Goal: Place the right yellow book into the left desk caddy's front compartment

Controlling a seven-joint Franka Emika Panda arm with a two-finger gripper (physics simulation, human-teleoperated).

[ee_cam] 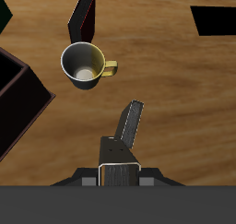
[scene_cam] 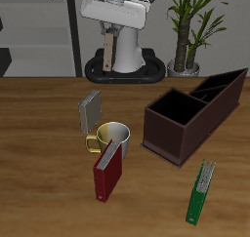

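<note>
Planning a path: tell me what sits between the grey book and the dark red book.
A mug stands between the grey book and the dark red book; both views show it.

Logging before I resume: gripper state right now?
Gripper: open or shut cannot be told; it holds nothing, the small dark grey book stands free on the wooden table.
</note>
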